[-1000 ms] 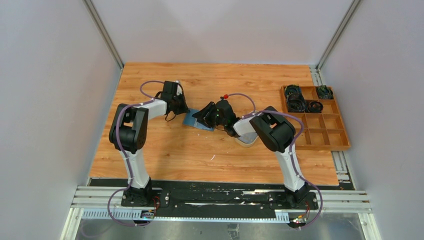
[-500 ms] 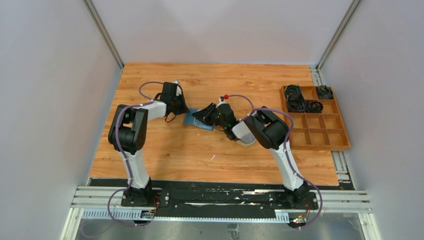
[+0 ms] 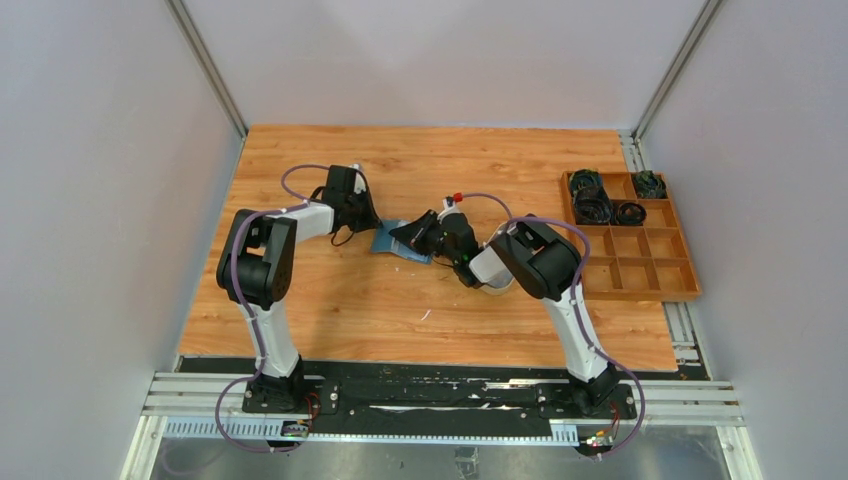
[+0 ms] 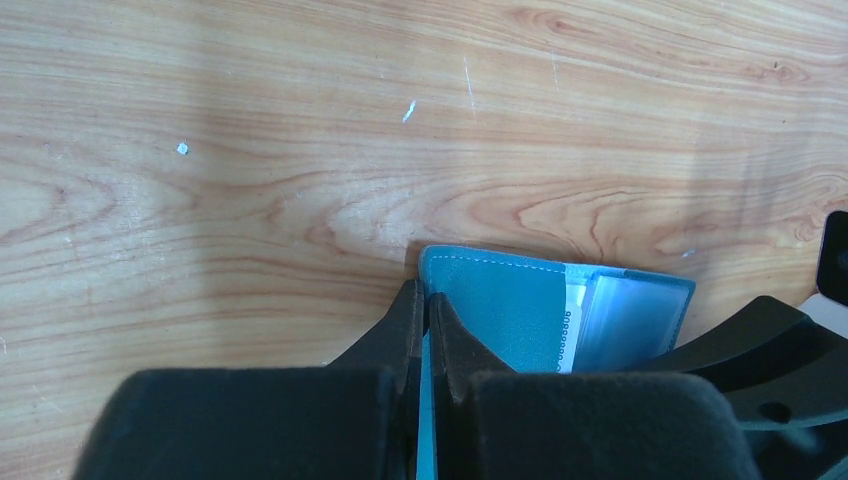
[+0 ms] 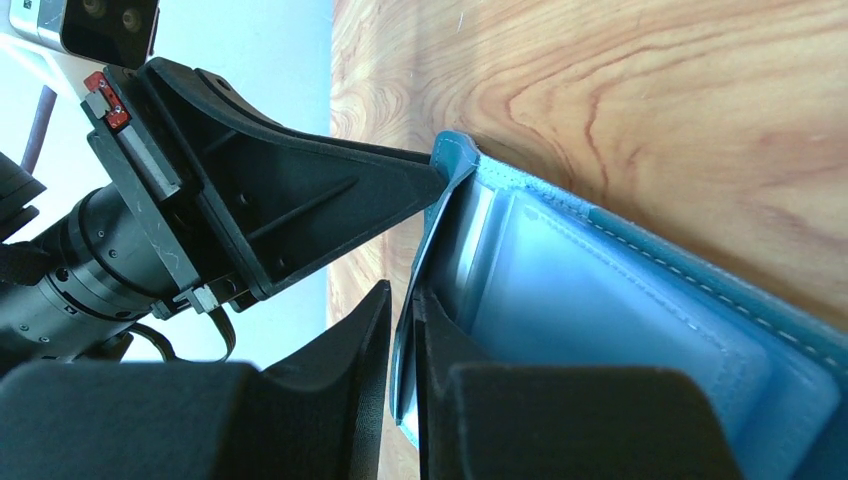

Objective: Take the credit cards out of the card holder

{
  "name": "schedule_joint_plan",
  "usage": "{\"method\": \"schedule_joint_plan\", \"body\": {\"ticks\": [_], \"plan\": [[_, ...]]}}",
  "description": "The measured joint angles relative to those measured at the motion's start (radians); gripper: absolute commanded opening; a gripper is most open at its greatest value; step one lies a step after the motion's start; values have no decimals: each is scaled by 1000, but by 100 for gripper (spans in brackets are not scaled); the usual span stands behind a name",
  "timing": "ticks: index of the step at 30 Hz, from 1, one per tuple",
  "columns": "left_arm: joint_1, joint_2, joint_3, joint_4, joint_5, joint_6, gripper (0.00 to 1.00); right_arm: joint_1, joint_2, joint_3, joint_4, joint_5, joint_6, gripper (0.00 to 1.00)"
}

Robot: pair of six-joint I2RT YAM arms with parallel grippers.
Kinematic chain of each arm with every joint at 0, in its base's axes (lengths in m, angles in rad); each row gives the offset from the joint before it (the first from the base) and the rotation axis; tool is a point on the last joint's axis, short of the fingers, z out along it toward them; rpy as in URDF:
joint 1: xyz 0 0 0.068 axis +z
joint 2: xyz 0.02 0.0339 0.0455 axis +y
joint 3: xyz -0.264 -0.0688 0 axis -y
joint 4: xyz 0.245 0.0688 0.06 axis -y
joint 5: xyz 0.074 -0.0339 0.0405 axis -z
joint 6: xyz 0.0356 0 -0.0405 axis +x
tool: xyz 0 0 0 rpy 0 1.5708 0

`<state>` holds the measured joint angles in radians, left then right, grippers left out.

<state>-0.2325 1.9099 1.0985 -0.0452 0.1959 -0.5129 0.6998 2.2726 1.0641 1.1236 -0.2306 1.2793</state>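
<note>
A pale wooden surface [image 3: 400, 300] carries a teal card holder [image 3: 390, 243] near its middle. Just right of the card holder is a beige tray [image 3: 493, 288] (mostly hidden), and well to the right, at the surface's edge, a divided wooden tray [image 3: 630, 294] holding dark coils [image 3: 592, 207]

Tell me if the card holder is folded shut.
No, the card holder lies open in the left wrist view, with its clear inner pocket and the edge of a card showing.
</note>
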Motion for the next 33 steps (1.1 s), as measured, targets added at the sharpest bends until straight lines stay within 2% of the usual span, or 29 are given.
{"method": "schedule_joint_plan", "body": {"ticks": [8, 18, 28, 33], "plan": [[0, 0, 0, -4, 7, 0, 0, -4, -6, -22, 20, 1, 0, 16], [-1, -2, 0, -13, 21, -2, 0, -10, -17, -45, 30, 3, 0, 0], [-15, -2, 0, -20, 48, -11, 0, -30, -58, -106, 19, -12, -1, 0], [-27, -2, 0, -21, 68, -19, 0, -57, -104, -138, -50, -52, -1, 0]]}}
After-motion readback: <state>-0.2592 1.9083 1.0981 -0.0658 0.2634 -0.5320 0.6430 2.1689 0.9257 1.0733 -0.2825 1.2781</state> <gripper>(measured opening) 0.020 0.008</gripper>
